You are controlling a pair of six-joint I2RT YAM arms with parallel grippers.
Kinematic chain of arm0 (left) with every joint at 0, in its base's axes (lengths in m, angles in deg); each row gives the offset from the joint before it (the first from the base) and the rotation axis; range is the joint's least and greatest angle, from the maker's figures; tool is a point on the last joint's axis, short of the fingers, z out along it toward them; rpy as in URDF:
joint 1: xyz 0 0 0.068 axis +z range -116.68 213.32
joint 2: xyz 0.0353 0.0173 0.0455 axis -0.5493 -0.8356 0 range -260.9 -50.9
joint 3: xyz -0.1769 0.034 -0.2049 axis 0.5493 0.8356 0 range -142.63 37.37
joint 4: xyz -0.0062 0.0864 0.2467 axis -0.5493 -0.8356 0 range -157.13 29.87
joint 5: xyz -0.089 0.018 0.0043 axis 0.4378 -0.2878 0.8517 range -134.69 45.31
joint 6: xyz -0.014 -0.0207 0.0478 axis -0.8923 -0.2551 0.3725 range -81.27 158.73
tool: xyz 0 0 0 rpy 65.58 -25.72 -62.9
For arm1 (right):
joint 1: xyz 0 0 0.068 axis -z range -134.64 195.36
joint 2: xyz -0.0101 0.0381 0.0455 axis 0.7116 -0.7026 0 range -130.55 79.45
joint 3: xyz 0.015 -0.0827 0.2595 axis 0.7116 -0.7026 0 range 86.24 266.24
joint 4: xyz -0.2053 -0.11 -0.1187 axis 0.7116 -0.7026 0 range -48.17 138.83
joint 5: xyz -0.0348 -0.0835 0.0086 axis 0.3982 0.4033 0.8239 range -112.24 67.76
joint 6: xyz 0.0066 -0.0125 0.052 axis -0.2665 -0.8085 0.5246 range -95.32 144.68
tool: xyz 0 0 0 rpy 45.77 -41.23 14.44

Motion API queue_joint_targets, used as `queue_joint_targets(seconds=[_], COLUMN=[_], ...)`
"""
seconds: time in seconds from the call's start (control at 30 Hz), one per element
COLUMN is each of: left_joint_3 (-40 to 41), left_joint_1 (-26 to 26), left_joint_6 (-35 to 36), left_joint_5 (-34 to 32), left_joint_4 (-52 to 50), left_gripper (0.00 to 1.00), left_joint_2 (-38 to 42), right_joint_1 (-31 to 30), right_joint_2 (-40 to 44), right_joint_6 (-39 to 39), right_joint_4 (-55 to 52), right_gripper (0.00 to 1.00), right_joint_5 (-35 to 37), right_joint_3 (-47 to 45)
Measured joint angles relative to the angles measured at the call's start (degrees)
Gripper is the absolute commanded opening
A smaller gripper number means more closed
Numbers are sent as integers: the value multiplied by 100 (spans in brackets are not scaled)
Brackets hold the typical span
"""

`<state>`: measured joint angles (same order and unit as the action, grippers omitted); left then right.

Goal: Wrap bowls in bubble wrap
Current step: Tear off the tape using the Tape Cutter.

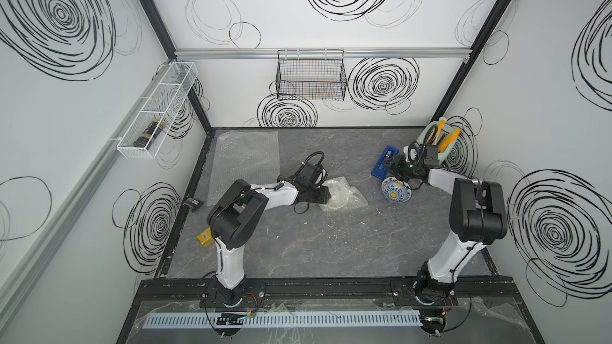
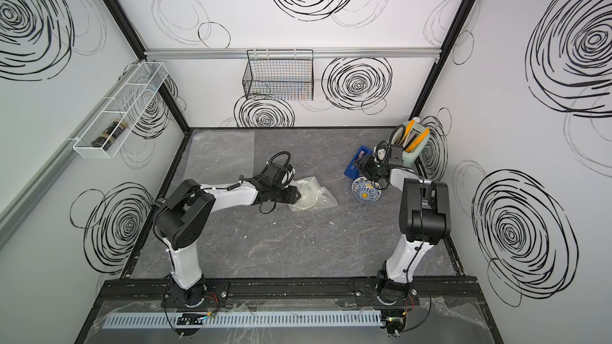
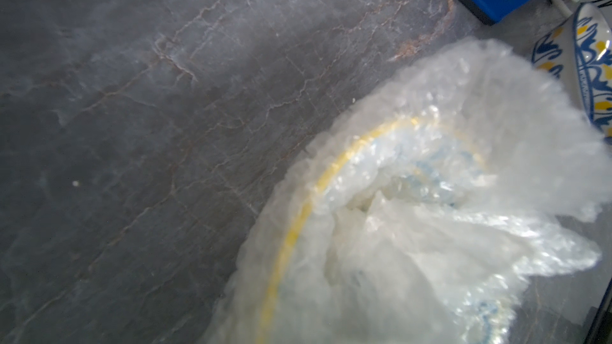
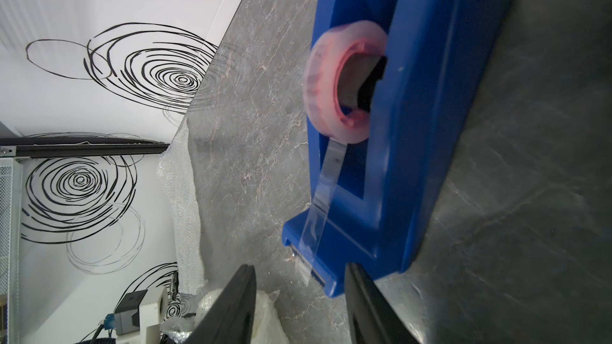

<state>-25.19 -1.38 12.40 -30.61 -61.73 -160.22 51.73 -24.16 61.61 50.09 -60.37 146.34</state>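
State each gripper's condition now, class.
Left gripper: at the wrapped bowl, cannot tell.
Right gripper: open, jaws apart before the tape dispenser.

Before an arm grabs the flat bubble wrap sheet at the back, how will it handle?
Likely floppy: the flat sheet is thin film, and the other sheet lies crumpled in folds. Probably light, so a push may bunch it rather than slide it.

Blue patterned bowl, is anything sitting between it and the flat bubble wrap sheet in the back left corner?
Yes. The left gripper and the wrapped bowl at its tip sit on the straight line from the blue patterned bowl to the flat sheet; it would likely have to go around or over them.
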Motion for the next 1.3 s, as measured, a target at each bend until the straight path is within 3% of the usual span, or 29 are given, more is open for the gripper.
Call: queue_joint_targets(seconds=[0.63, 1.3], left_joint_3=[0, 0], left_joint_1=[0, 0], left_joint_6=[4, 24], left_joint_5=[2, 2], left_joint_4=[0, -4], left_gripper=[46, 46], left_joint_2=[0, 0], right_joint_1=[28, 81], right_joint_2=[-520, -704], right_joint_6=[426, 951], right_joint_4=[898, 1384], right_gripper=[41, 16], right_joint_5=[-243, -651], right_joint_3=[22, 11])
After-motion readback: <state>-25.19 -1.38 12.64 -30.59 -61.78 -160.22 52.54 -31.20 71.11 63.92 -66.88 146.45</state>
